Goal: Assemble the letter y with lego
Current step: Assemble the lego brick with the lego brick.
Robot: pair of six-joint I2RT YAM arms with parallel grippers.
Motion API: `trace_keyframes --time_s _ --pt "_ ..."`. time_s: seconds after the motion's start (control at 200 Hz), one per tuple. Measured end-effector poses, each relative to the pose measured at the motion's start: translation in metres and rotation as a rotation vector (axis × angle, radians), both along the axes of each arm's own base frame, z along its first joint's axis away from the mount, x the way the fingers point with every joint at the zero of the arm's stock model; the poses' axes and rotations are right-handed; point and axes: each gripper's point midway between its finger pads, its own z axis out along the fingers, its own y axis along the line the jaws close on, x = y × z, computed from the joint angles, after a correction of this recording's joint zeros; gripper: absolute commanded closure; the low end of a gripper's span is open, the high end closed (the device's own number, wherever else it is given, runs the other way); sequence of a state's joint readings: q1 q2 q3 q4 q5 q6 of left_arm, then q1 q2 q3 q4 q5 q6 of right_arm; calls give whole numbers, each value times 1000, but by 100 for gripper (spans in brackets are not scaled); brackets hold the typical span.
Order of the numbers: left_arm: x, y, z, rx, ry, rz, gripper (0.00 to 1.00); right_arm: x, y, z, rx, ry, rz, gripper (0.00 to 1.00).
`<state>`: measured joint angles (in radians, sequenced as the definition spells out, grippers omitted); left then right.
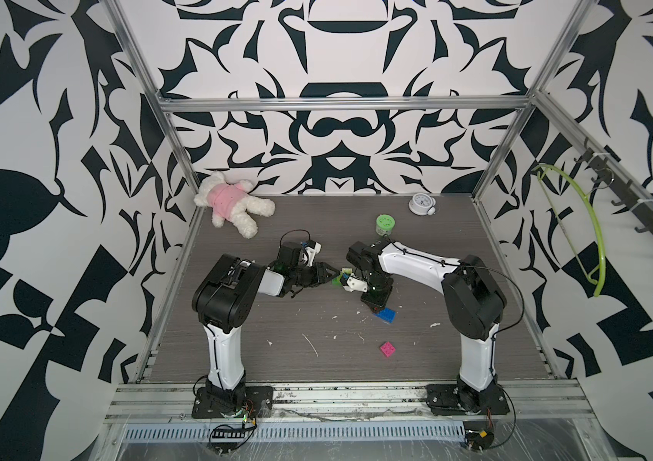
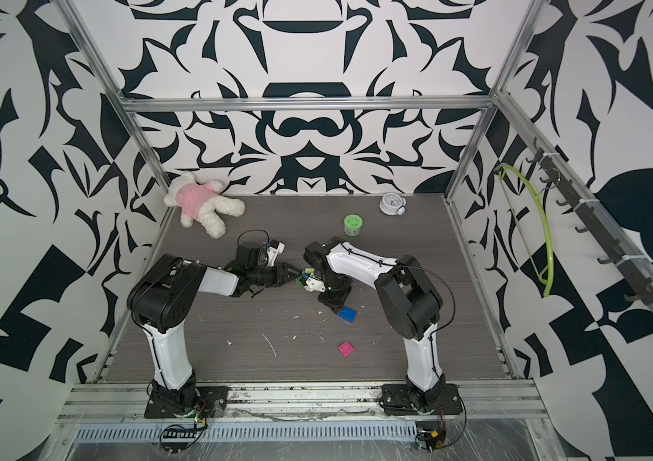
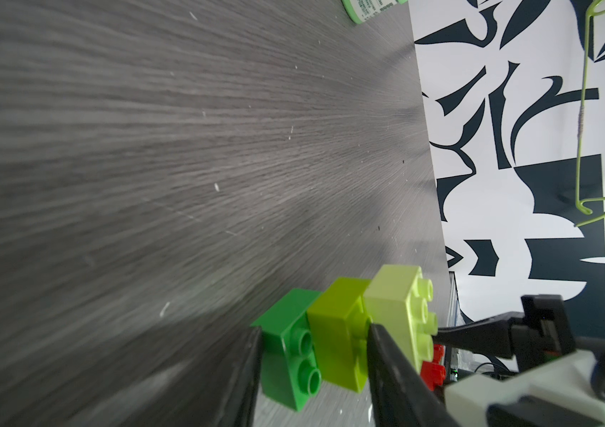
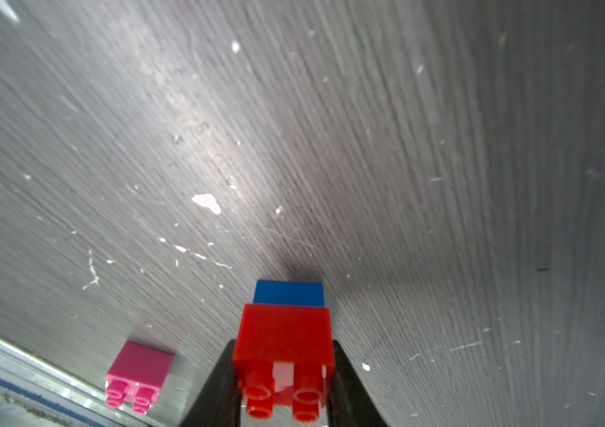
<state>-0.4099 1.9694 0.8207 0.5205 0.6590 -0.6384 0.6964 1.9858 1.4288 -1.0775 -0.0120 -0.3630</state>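
Note:
Three lego bricks are joined in a row: green (image 3: 289, 347), lime (image 3: 338, 336) and pale lime (image 3: 397, 310). My left gripper (image 3: 313, 332) is shut across the green and lime pair, and the pale lime one sticks out past one finger. In both top views this stack (image 1: 342, 276) (image 2: 304, 277) hangs mid-table at the left gripper (image 1: 332, 277). My right gripper (image 4: 284, 347) is shut on the red brick (image 4: 284, 344), studs toward the camera, its far face against the blue brick (image 4: 288, 294) (image 1: 384, 315) on the table. A pink brick (image 4: 141, 364) (image 1: 388, 348) lies loose nearby. No letter y shows.
A round green tub (image 1: 384, 224) and a small clock (image 1: 420, 204) stand at the back right. A white plush toy in pink (image 1: 233, 203) lies at the back left. A lime hanger (image 1: 592, 239) hangs on the right wall. White specks dot the table (image 1: 296, 359).

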Motion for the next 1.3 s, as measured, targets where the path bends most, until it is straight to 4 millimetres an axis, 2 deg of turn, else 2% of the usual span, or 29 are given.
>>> trace_keyframes --time_s 0.195,0.56,0.73,1.3 --pt "0 0 0 0 0 1 51 -1 -1 -3 -26 23 -34 100" --pt "0 0 0 0 0 1 51 -5 -4 -5 -22 -1 -238 100" --pt "0 0 0 0 0 1 51 -7 -2 -5 -1 -16 -265 100" --pt "0 1 0 1 0 0 51 9 18 3 59 11 140 100"
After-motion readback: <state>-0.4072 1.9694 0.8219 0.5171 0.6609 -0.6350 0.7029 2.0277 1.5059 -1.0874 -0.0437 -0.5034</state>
